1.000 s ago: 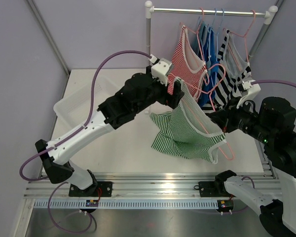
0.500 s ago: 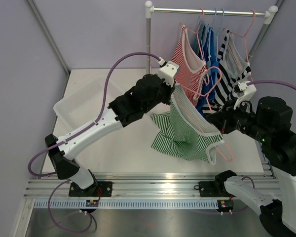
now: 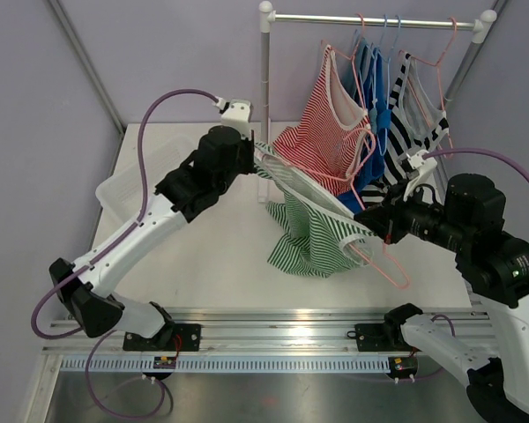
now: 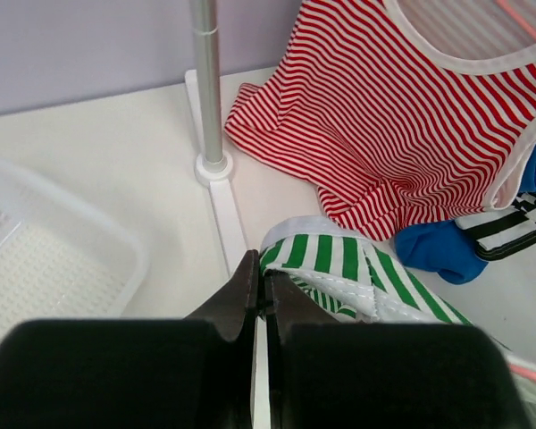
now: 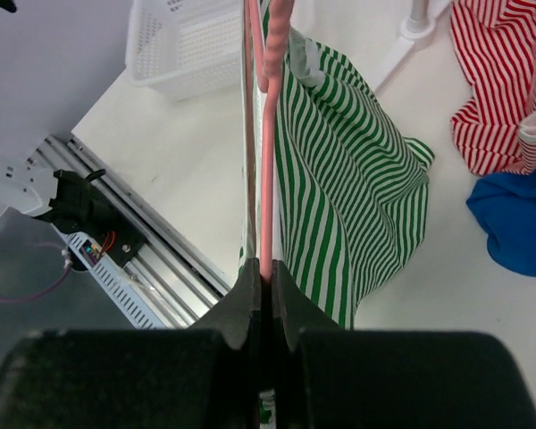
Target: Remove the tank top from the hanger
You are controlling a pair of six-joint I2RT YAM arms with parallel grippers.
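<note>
The green-and-white striped tank top hangs stretched between my two arms above the table. My left gripper is shut on its white-trimmed edge and holds it out to the left, near the rack pole. My right gripper is shut on the pink hanger, whose wire runs straight out from between the fingers. In the right wrist view the tank top drapes just right of that wire. In the left wrist view the left gripper pinches the fabric at its very tip.
A clothes rack at the back holds a red striped top, a blue top and a black-and-white striped top on more hangers. Its pole stands close to my left gripper. A white basket sits at the left.
My left gripper went from open to shut on the tank top's edge and swung left and back, stretching the cloth away from the hanger. The right arm shifted slightly left with the hanger.
</note>
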